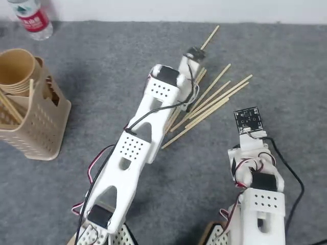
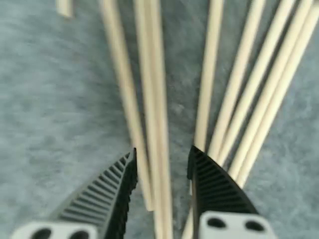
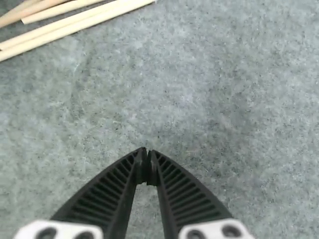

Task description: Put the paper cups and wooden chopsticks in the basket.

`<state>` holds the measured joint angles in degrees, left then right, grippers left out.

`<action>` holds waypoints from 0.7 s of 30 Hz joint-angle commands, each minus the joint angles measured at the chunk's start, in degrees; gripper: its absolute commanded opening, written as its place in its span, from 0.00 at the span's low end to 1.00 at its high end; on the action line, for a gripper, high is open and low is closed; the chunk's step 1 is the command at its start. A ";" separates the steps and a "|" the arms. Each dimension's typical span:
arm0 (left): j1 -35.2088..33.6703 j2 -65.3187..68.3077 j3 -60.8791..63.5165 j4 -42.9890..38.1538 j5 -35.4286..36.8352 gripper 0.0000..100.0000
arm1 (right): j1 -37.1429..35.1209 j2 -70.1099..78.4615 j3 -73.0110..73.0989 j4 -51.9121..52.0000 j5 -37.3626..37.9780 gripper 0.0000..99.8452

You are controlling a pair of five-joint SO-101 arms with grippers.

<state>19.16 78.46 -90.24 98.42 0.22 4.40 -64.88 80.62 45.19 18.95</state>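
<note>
Several wooden chopsticks (image 1: pixel 214 99) lie fanned out on the grey carpet at the centre back. My left gripper (image 2: pixel 162 172) is open low over this pile, and two or three chopsticks (image 2: pixel 152 114) run between its fingers (image 2: pixel 124 184). At the left stands the beige slotted basket (image 1: pixel 46 127), holding a stack of paper cups (image 1: pixel 18 69) and a few chopsticks (image 1: pixel 10 107). My right gripper (image 3: pixel 146 169) is shut on nothing above bare carpet, nearer the front than the pile's ends (image 3: pixel 65 22).
A plastic bottle with a red label (image 1: pixel 31 18) lies at the back left corner. The left arm (image 1: pixel 133 148) stretches diagonally across the middle of the carpet. Open carpet lies between the basket and the pile.
</note>
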 commanded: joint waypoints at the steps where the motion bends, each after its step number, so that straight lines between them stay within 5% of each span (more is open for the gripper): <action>1: -0.70 -3.25 -5.85 1.41 0.44 0.16 | -0.22 -0.75 -0.26 -0.66 0.62 0.01; 11: -3.16 0.62 0.22 -13.89 0.88 0.16 | -0.22 -0.75 -0.26 -0.66 0.62 0.01; 21: -2.20 0.53 2.51 -12.13 -3.52 0.16 | -0.22 -0.75 -0.26 -0.75 0.62 0.01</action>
<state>16.44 80.40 -87.52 85.76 -1.36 4.31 -64.88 80.62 45.19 18.95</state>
